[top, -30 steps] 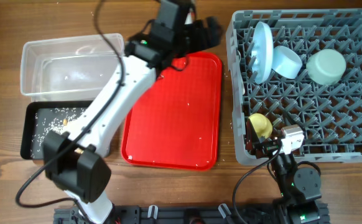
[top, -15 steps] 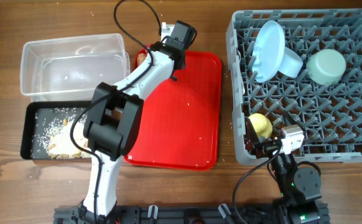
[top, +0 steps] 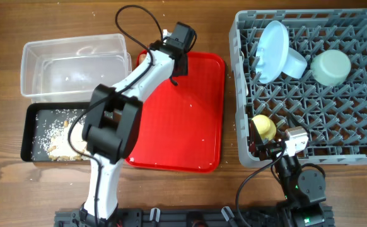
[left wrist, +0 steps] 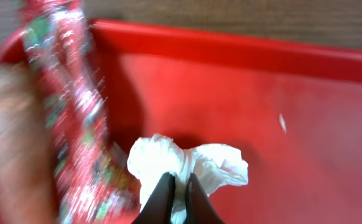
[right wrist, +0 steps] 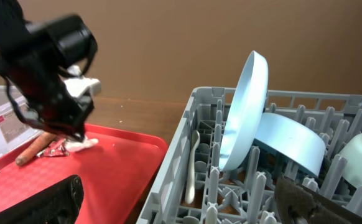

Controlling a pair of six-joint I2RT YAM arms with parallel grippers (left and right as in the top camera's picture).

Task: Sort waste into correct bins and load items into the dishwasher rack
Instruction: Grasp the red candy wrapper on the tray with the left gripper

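1. Change from earlier frames. A second ago my left arm was stretched over the black tub (top: pixel 26 133). It is now folded, with the wrist above the far-left corner of the red tray (top: pixel 193 126). Over the last half second it has shifted only slightly left. My right arm has not moved.

2. Pincer state. The left pincer (left wrist: pixel 180 186) has its fingers pressed together on a fold of the crumpled white tissue (left wrist: pixel 203 163), which rests on the tray floor. The right pincer (right wrist: pixel 178 193) is spread wide and grips nothing. It sits at the near edge of the dishwasher rack (top: pixel 242 94), beside the yellow cup (top: pixel 264 127).

3. Edges and room. The tissue lies close to the tray's raised far rim. The candy wrapper (left wrist: pixel 69 112), blurred, stands just to its left, and I cannot tell if the two touch. The tray surface toward the rack is bare red. The clear tub (top: pixel 45 52) sits just beside that corner. The black tub holds pale crumbs (top: pixel 54 135).

4. View differences.
- The overhead view hides the grip under my wrist. Both wrist views show it.
- The right wrist view adds the carrot stick (right wrist: pixel 28 152) on the tray and the white spoon (right wrist: pixel 193 163) upright in the rack.
- The overhead view shows the plate (top: pixel 275 45), the light blue bowl (top: pixel 296 63) and the mint bowl (top: pixel 330 67) racked together.
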